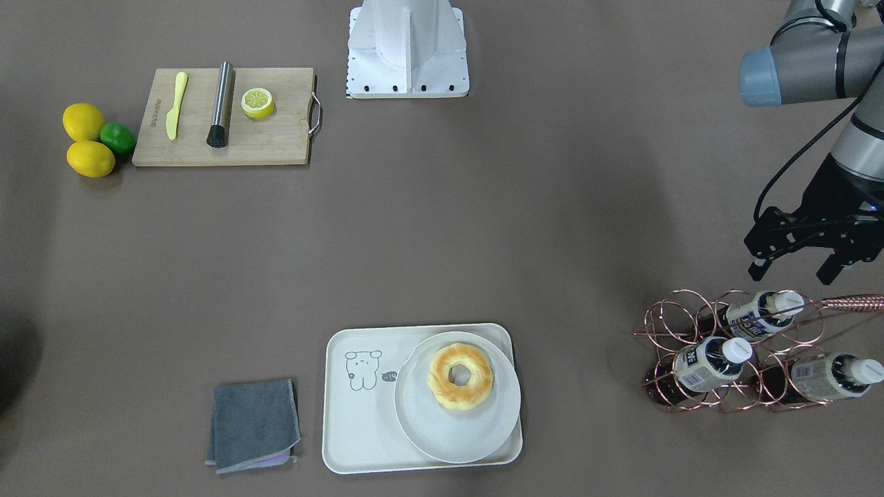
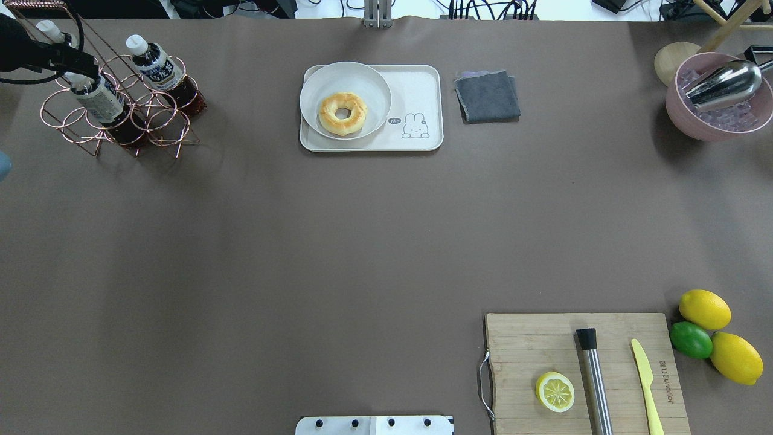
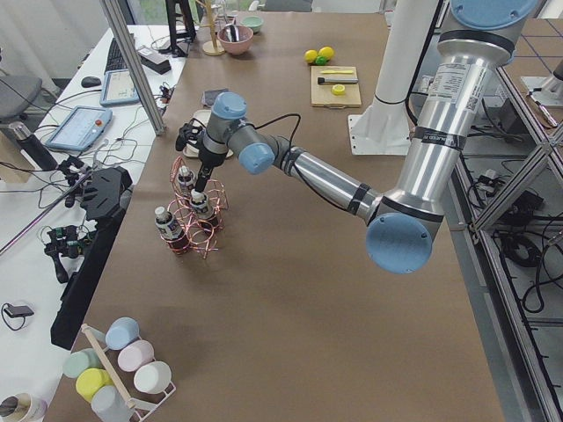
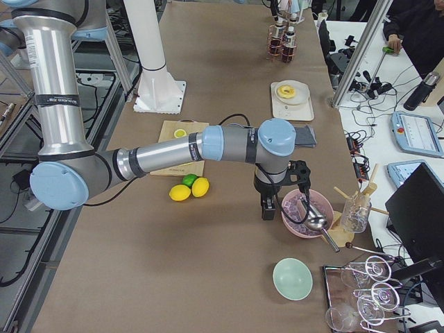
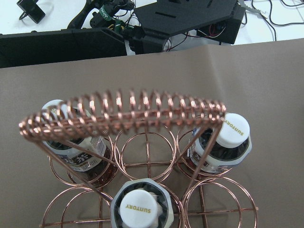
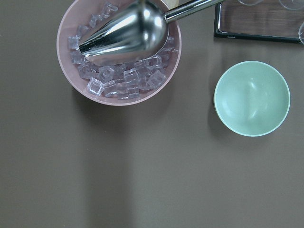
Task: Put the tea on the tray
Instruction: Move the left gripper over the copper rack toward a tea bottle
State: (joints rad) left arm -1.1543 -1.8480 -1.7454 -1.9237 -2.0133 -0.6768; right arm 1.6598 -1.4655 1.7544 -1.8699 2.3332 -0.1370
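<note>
Three small tea bottles with white caps stand in a copper wire rack (image 1: 663,331) at the table's left end. One with a navy-and-white label (image 2: 158,67) is on the rack's inner side; two others (image 1: 763,314) (image 1: 832,376) stand beside it. The cream tray (image 1: 359,421) with the bear drawing carries a round white plate (image 1: 456,442) with a doughnut (image 1: 460,377). My left gripper (image 1: 793,270) is open and empty, just above the rack on the robot's side. The left wrist view looks down on the caps (image 5: 137,208). My right gripper (image 4: 267,207) hangs beside the pink bowl; it is open.
A folded grey cloth (image 1: 254,424) lies beside the tray. A wooden cutting board (image 1: 224,148) holds a yellow knife, a metal muddler and a lemon half. Two lemons and a lime (image 1: 117,138) lie by it. A pink bowl of ice (image 6: 118,61) with a scoop and a green bowl (image 6: 251,99) stand at the right end.
</note>
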